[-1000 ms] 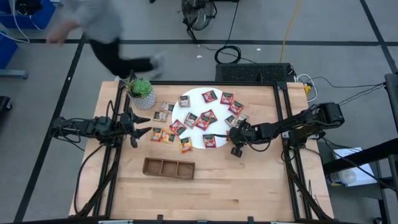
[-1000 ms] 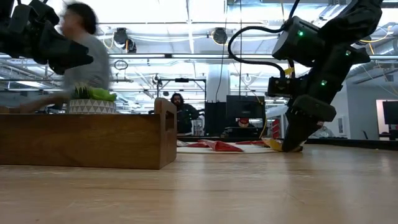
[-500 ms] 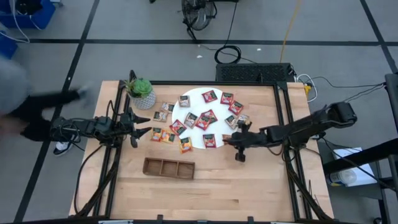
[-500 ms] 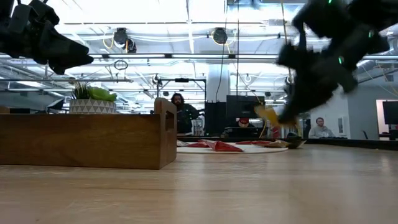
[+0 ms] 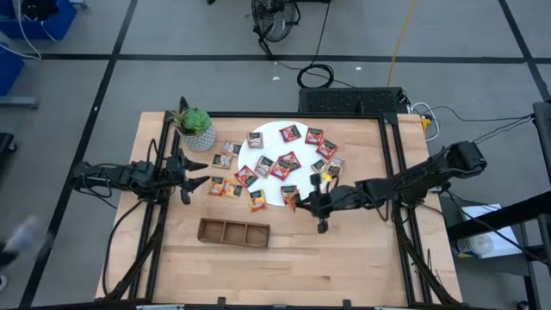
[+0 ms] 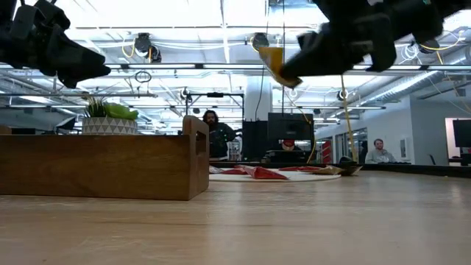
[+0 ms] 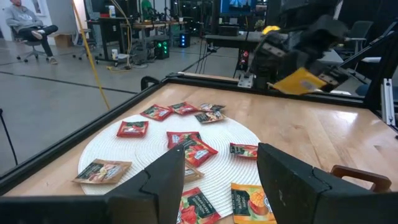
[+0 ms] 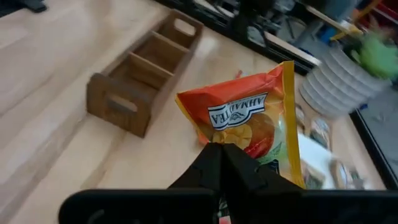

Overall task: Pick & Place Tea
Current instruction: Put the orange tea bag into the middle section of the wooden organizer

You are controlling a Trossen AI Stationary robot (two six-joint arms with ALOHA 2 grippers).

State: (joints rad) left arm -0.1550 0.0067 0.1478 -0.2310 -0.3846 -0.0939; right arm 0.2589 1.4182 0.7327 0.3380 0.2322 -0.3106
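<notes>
Several small tea sachets, mostly red, lie on and around a white disc (image 5: 274, 142) at the table's far middle. My right gripper (image 5: 301, 204) is above the disc's near edge, well off the table, shut on an orange-yellow tea sachet (image 8: 249, 124), which also shows in the low view (image 6: 274, 62). My left gripper (image 5: 195, 177) waits open at the table's left, level, facing the disc (image 7: 155, 155). A brown wooden tray (image 5: 233, 232) with three compartments rests on the table nearer the front. My right gripper pinches the orange-yellow sachet by one edge (image 8: 239, 149) between its two shut fingers. The fingers reach in from the table's right, nearly level and tipped slightly down. The sachet sticks out beyond the fingertips, tilted, lifted clear of the table and disc.
A small potted green plant (image 5: 195, 126) stands at the far left corner. Loose sachets (image 5: 225, 187) lie on bare wood left of the disc. Bare wood spreads around the tray (image 8: 143, 81) and along the near edge. People sit in the room beyond the table.
My right gripper has risen from the table at the disc's near right edge, moved toward the table's left, and rolled and levelled out. The orange-yellow sachet came up with it and is now lifted clear. A person beyond the table's far left walked out of view.
</notes>
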